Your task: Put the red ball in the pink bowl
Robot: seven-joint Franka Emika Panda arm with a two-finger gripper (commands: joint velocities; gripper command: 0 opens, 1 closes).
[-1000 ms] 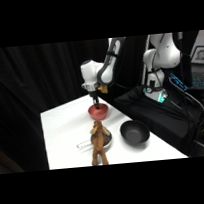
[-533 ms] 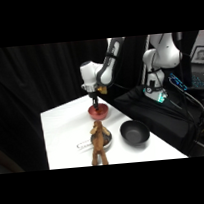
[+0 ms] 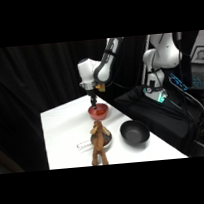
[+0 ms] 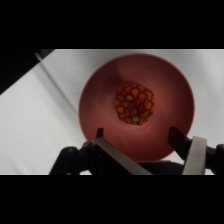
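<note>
From the wrist view, my left finger (image 4: pixel 100 135) and my right finger (image 4: pixel 177 137) stand well apart, released, with nothing between them. Between and beyond them sits the small round pinkish-red bowl (image 4: pixel 100 85), and on its floor rests the small orange-red patterned ball (image 4: pixel 134 103), free of my grip. In the side view my gripper (image 3: pixel 94 101) hangs directly over that bowl on the white table (image 3: pixel 62 128), behind the brown figure (image 3: pixel 98 143) and the larger black bowl (image 3: pixel 134 133). I judge the placing done; only lifting clear remains.
</note>
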